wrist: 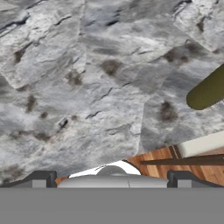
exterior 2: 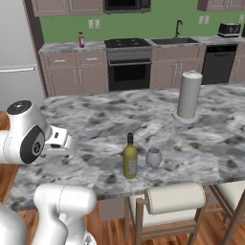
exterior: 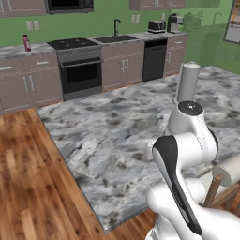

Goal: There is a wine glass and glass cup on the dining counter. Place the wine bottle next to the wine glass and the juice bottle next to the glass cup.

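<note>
The wine bottle (exterior 2: 130, 158), olive-yellow with a black neck, stands upright on the dining counter (exterior 2: 95, 119) near its front edge. The wine glass (exterior 2: 153, 162) stands just right of it, a small gap between them. The juice bottle (exterior 2: 81, 39), small and dark red, stands on the far wall counter left of the stove, also seen as the juice bottle (exterior: 26, 43). The glass cup is out of view. My gripper (wrist: 111, 178) is open and empty, looking down on the marbled top, with the wine bottle (wrist: 208, 92) at the right edge of the hand view.
A white paper towel roll (exterior 2: 188, 95) stands upright on the dining counter behind the glass. Cushioned wooden stools (exterior 2: 174, 198) line the counter's front edge. Stove (exterior 2: 128, 62), sink and dishwasher run along the back wall. Wooden floor (exterior: 28, 187) lies left of the island.
</note>
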